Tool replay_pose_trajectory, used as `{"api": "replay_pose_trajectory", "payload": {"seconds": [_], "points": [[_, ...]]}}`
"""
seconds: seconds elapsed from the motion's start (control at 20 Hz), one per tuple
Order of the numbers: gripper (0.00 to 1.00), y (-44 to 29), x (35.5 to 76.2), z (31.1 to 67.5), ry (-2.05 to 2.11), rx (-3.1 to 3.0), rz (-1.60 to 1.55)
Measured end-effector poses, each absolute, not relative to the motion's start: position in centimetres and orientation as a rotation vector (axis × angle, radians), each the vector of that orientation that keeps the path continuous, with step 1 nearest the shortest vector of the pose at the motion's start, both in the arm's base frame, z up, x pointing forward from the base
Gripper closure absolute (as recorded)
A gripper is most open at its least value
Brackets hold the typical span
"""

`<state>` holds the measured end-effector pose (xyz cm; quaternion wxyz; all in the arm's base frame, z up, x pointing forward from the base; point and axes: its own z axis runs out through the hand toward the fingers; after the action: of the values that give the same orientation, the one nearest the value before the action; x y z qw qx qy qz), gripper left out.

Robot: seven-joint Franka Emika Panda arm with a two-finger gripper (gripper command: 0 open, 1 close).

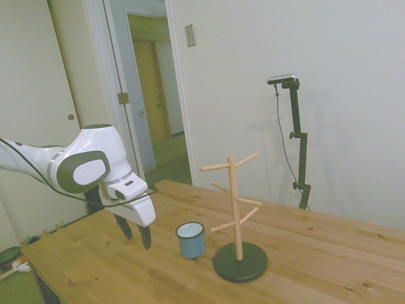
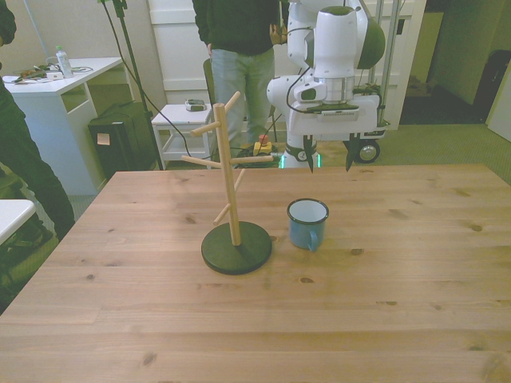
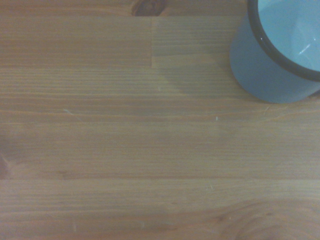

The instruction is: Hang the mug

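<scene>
The mug stood upright on the desk, low and centre in the side view, just beside the dark base of the rack but not touching it; in the front view the mug sat right of centre, with the rack to its left. Its handle appeared to face the camera in the front view, low on the near side, though it was small and hard to make out. In the wrist view only part of the mug showed, at the upper right of the frame, with its dark rim and pale inside. The gripper hung at the lower left of the side view, near the mug yet clear of it, and its fingers were spread wide and held nothing; in the front view the gripper was above the mug in the frame, over the desk's far edge. The step in hand looked to be the approach. To do it well, the fingers would probably need to come down over the rim, one inside and one outside, on a side away from the handle, so the loop stayed free for a peg. The rack stood close, so a wide swing might knock it. A person stood at the top of the front view, behind the desk.
</scene>
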<state>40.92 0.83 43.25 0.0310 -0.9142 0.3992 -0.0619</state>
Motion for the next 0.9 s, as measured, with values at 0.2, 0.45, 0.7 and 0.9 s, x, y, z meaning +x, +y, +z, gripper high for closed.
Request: {"api": "replay_pose_trajectory", "payload": {"seconds": [0.2, 0.45, 0.7, 0.9], "points": [[0.0, 0.6, 41.0, 43.5, 1.22, -2.819, -0.18], [0.0, 1.0, 42.1, 46.4, 1.208, -2.812, -0.207], [0.0, 0.6, 45.2, 47.9, 1.29, -2.761, -0.216], [0.0, 0.4, 48.4, 48.2, 1.355, -2.724, -0.215]]}}
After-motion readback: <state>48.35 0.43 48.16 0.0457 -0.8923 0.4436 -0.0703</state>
